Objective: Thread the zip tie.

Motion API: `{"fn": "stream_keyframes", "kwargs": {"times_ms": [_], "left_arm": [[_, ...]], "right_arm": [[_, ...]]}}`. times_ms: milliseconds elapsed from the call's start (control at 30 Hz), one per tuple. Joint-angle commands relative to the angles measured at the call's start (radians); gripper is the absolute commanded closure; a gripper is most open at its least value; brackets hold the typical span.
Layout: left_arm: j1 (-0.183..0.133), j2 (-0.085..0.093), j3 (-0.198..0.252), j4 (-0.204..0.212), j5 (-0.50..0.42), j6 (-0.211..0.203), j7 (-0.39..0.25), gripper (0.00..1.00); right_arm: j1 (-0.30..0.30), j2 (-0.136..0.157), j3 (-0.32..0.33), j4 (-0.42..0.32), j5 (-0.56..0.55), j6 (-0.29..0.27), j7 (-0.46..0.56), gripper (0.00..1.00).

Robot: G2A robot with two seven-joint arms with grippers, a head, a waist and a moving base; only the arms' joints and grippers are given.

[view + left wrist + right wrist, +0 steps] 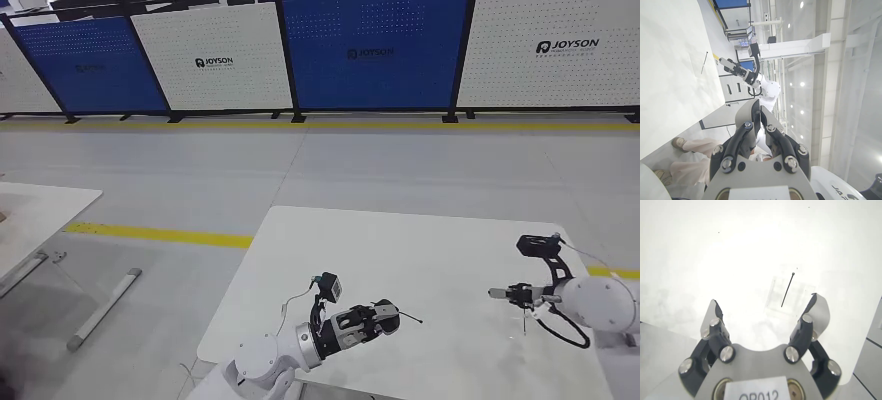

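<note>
A black zip tie [787, 290] lies straight and flat on a clear plastic block on the white table [420, 250], its head end pointing away from my right gripper [764, 299]. That gripper hovers open just short of the tie's tail, with nothing between its fingers. The same tie [704, 62] lies on the block by the right gripper [721, 60] in the left wrist view, and it is a thin line [524, 322] in the top view. My left gripper [760, 108] is shut near the table's front edge. A thin dark strand [408, 318] crosses its tip; I cannot tell whether it is held.
The zip tie rests on a clear plastic block on the tabletop. The table's front edge [300, 365] runs just below the left arm. A second table [40, 215] stands at the far left, and blue and white panels [370, 50] line the back.
</note>
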Motion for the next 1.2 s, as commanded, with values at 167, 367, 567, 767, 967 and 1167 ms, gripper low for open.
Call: {"fn": "stream_keyframes", "kwargs": {"times_ms": [167,367,567,767,967,1167], "left_arm": [[0.0,0.0,0.0,0.0,0.0,0.0,0.0,1.0],[0.0,0.0,0.0,0.0,0.0,0.0,0.0,1.0],[0.0,0.0,0.0,0.0,0.0,0.0,0.0,1.0],[0.0,0.0,0.0,0.0,0.0,0.0,0.0,1.0],[0.0,0.0,0.0,0.0,0.0,0.0,0.0,1.0],[0.0,0.0,0.0,0.0,0.0,0.0,0.0,1.0]], "right_arm": [[0.006,0.014,-0.047,0.002,-0.07,0.038,0.013,0.0],[0.099,0.024,-0.182,0.104,-0.093,0.072,0.013,0.0],[0.099,0.024,-0.182,0.104,-0.093,0.072,0.013,0.0],[0.083,0.024,-0.174,0.115,-0.079,0.057,-0.024,0.0],[0.04,0.034,-0.113,0.068,-0.075,0.076,-0.029,0.33],[0.011,0.039,-0.083,0.045,-0.085,0.091,-0.001,0.56]]}}
